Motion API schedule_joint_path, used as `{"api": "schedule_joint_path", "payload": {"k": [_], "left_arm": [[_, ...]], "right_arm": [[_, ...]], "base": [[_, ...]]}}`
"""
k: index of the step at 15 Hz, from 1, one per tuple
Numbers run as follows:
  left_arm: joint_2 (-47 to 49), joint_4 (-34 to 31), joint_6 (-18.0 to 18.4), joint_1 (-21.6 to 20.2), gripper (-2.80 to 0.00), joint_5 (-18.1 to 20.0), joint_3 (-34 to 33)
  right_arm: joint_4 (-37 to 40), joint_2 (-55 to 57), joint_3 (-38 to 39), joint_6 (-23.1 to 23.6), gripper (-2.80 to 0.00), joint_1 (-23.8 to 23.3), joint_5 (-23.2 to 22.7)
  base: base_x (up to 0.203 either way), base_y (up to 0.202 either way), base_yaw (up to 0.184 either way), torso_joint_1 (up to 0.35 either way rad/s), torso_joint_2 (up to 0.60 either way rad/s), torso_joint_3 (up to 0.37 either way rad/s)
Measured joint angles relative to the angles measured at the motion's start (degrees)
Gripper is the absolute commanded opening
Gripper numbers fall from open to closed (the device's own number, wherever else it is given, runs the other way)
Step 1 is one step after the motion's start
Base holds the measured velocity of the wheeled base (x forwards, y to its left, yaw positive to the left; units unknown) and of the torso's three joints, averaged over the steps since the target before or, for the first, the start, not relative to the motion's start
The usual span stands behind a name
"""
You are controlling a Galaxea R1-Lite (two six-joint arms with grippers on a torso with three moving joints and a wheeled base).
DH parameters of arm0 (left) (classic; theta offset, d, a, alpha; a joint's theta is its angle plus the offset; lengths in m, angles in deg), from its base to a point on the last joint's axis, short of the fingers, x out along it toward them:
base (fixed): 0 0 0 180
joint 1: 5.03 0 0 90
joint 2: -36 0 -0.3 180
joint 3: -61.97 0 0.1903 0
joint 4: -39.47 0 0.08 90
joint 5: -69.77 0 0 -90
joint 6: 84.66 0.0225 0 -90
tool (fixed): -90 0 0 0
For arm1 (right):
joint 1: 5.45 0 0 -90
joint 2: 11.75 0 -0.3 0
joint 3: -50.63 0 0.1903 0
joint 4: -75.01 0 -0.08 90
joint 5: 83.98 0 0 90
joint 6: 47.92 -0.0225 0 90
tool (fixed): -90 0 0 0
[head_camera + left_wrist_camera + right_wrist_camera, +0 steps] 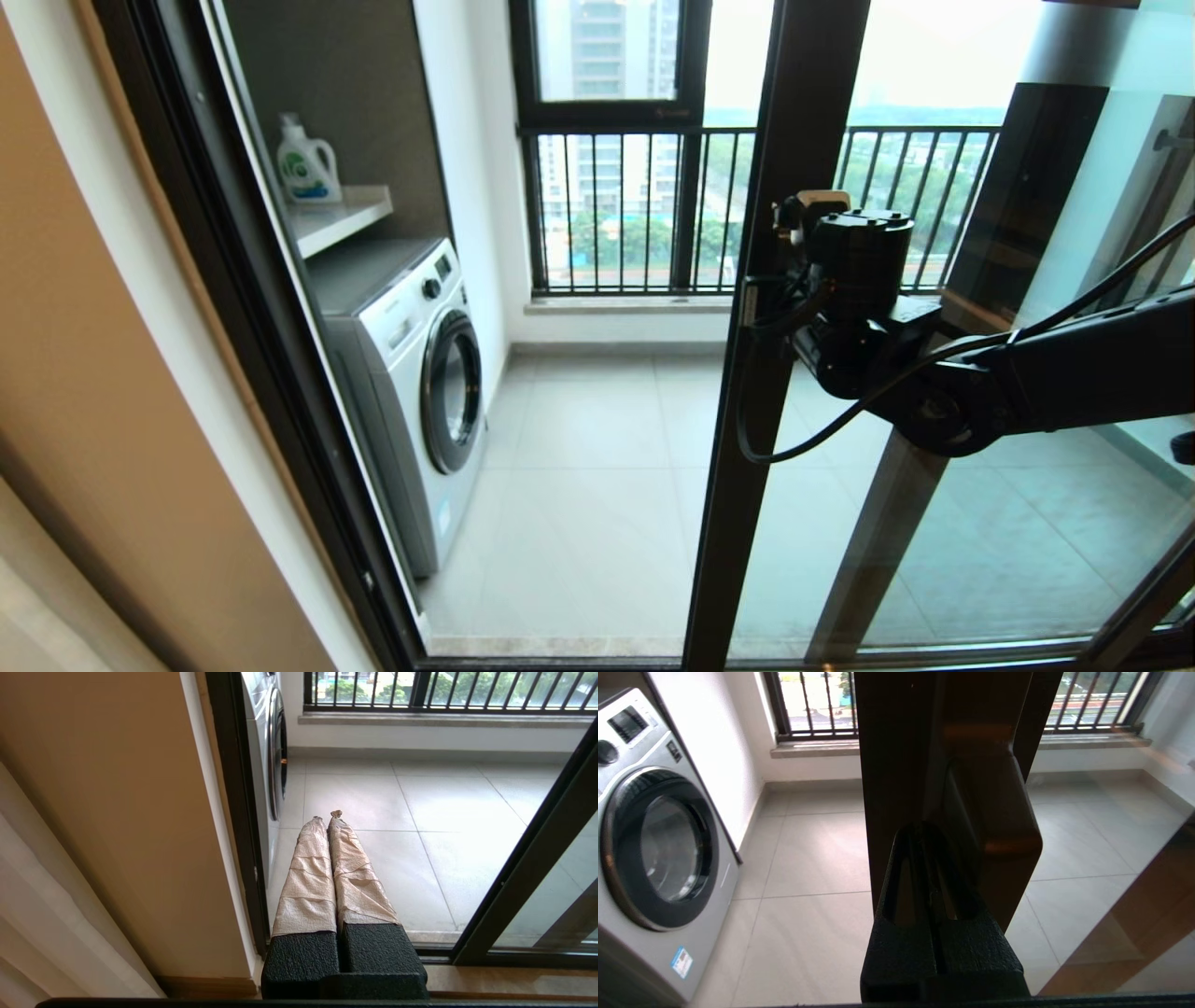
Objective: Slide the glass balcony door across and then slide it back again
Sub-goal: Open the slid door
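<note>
The glass balcony door [943, 569] stands partly slid to the right. Its dark brown upright [767, 439] runs down the middle of the head view, with an open gap to its left. My right arm reaches in from the right, and its wrist [859, 271] sits against that upright at mid height. In the right wrist view my right gripper [920, 833] is shut with nothing between its fingers, its tips touching the upright [892, 765] beside the dark bar handle [1000, 812]. My left gripper [327, 814], its fingers wrapped in tape, is shut and empty, low near the left door jamb [233, 812].
A white front-loading washing machine [420, 373] stands just inside the opening on the left, with a detergent bottle [306, 163] on a shelf above it. The far window with black railing bars [635, 215] closes off the tiled balcony floor [588, 448]. A floor track [439, 952] crosses the threshold.
</note>
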Motion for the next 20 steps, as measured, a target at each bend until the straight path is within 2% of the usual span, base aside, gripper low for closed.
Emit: {"api": "schedule_joint_path", "payload": {"k": [7, 11, 16, 20], "left_arm": [[0.0, 0.0, 0.0, 0.0, -2.8, 0.0, 0.0], [0.0, 0.0, 0.0, 0.0, -2.8, 0.0, 0.0], [0.0, 0.0, 0.0, 0.0, -2.8, 0.0, 0.0], [0.0, 0.0, 0.0, 0.0, -2.8, 0.0, 0.0]], "right_arm": [[-2.4, -6.3, 6.8, 0.5, -2.8, -5.7, -0.3], [-2.5, -9.6, 10.6, 0.5, -2.8, -6.7, -0.2], [-2.7, -10.8, 10.8, 1.0, -2.8, -6.5, -1.1], [-3.3, -8.0, 7.4, 1.3, -2.8, -8.8, -2.4]], "base": [[0.0, 0.0, 0.0, 0.0, 0.0, 0.0], [0.0, 0.0, 0.0, 0.0, 0.0, 0.0], [0.0, 0.0, 0.0, 0.0, 0.0, 0.0], [0.0, 0.0, 0.0, 0.0, 0.0, 0.0]]}}
